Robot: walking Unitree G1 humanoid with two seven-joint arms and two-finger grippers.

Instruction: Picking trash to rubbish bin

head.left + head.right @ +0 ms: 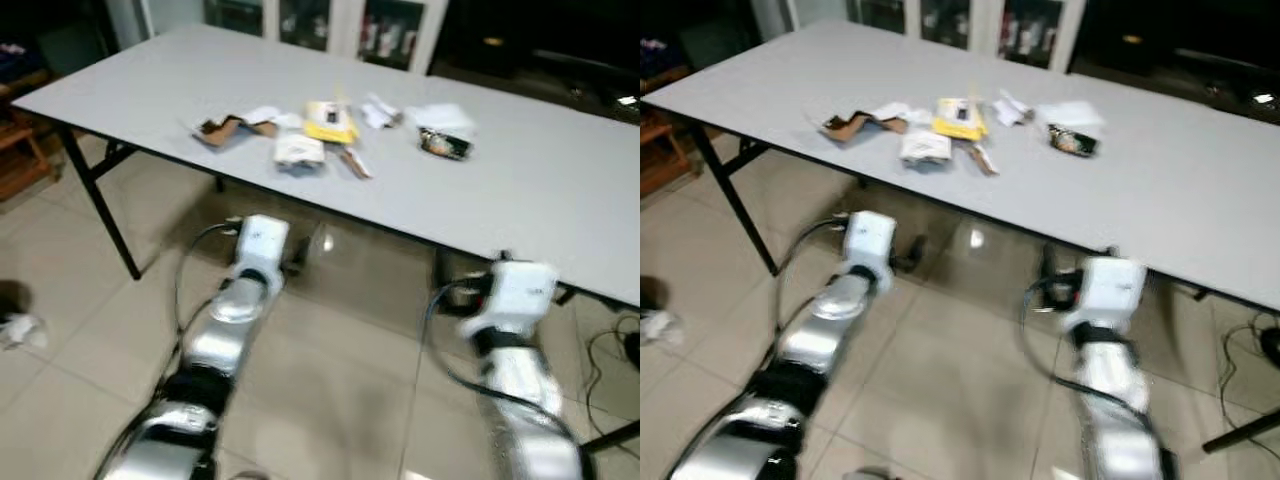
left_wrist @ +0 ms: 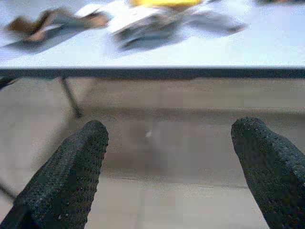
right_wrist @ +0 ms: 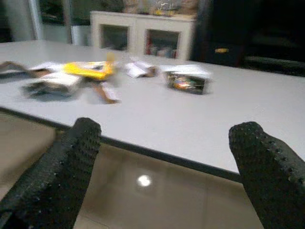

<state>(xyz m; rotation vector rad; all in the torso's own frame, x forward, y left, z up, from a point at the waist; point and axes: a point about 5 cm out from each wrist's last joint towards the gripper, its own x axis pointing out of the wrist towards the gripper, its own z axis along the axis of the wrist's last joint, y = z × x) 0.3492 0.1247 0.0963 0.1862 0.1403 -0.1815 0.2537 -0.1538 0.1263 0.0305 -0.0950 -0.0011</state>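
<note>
A loose row of trash (image 1: 330, 135) lies along the white table (image 1: 560, 190), its long axis running at a slant to the table's near edge, well beyond both sets of fingertips. Both silver arms reach forward, held low before that edge. The left gripper (image 2: 167, 157) and right gripper (image 3: 167, 157) each have fingers spread wide, holding nothing. The right wrist view adds a white cabinet (image 3: 143, 33) behind the table.

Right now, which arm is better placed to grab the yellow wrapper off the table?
Probably left: the left gripper, open, sits nearly below the yellow wrapper; the right gripper sits farther along the table.
</note>
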